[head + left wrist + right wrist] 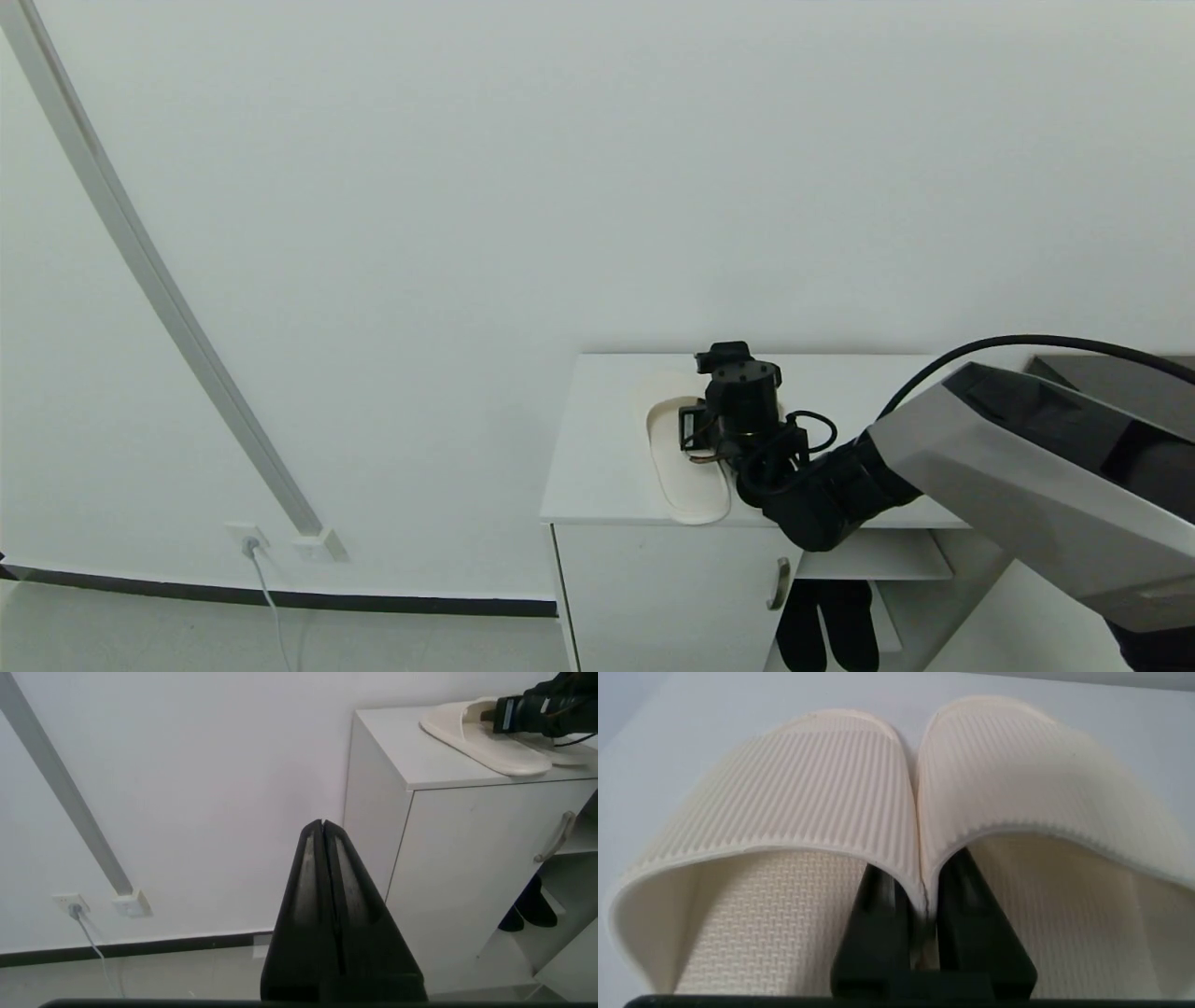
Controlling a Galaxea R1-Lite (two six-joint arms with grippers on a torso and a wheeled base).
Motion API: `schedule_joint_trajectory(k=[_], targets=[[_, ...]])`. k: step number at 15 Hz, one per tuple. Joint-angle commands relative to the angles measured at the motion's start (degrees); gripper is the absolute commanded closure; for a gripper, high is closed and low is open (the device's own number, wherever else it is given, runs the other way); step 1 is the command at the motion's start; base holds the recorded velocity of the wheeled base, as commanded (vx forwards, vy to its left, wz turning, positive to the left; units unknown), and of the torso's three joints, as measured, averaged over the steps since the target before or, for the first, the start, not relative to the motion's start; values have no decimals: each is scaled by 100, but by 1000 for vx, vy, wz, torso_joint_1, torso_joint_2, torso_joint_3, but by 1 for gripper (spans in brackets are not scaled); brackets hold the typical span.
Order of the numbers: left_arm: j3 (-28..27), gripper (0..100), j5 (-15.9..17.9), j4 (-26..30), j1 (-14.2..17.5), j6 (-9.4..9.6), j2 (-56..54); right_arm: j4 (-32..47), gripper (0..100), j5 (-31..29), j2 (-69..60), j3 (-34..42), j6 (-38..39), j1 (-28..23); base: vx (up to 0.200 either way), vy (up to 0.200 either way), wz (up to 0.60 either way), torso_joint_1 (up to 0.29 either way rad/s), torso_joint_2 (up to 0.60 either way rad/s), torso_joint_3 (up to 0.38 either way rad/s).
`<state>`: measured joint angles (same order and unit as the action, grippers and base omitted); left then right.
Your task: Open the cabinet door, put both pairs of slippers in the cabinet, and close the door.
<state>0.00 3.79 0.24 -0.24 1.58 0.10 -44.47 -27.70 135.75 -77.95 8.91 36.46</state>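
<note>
A pair of cream slippers [686,467] lies side by side on top of the white cabinet [607,448], near its left front edge. My right gripper [700,439] stands over them. One finger [878,924] sits inside each slipper [822,793], and the fingers pinch the two inner strap walls together. A black pair of slippers [826,625] stands in the open right half of the cabinet, below a shelf. My left gripper [322,896] is held shut and empty, a little higher than the cabinet top and left of the cabinet [467,859], away from it.
The cabinet's left door is closed, with a metal handle [782,583] at its right edge. A wall socket [247,539] with a cable and a slanted white conduit [168,299] are on the wall to the left. Bare floor lies left of the cabinet.
</note>
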Motion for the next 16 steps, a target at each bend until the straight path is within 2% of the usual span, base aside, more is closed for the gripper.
schedule_joint_trajectory(k=[1, 4, 9, 10, 11, 14, 16], targets=[[0, 100, -1, 2, -2, 0, -1, -9, 100, 1, -172, 16, -3, 10, 0, 0, 0, 0, 0, 0], [0, 100, -1, 2, -2, 0, -1, -18, 100, 98, -779, 394, -109, 107, 0, 0, 0, 0, 0, 0], [0, 100, -1, 2, -2, 0, -1, -317, 100, 1214, -2457, 2302, -214, 476, 0, 0, 0, 0, 0, 0], [0, 100, -1, 2, -2, 0, -1, -343, 100, 1618, -2914, 2961, -285, 520, 0, 0, 0, 0, 0, 0], [0, 100, -1, -7, -2, 0, -1, -396, 100, 1759, -3169, 3321, -285, 581, 0, 0, 0, 0, 0, 0], [0, 100, -1, 2, -2, 0, -1, -809, 100, 1891, -3679, 4314, -285, 792, 0, 0, 0, 0, 0, 0], [0, 100, -1, 2, -2, 0, -1, -818, 100, 1908, -3723, 4402, -337, 898, 0, 0, 0, 0, 0, 0]])
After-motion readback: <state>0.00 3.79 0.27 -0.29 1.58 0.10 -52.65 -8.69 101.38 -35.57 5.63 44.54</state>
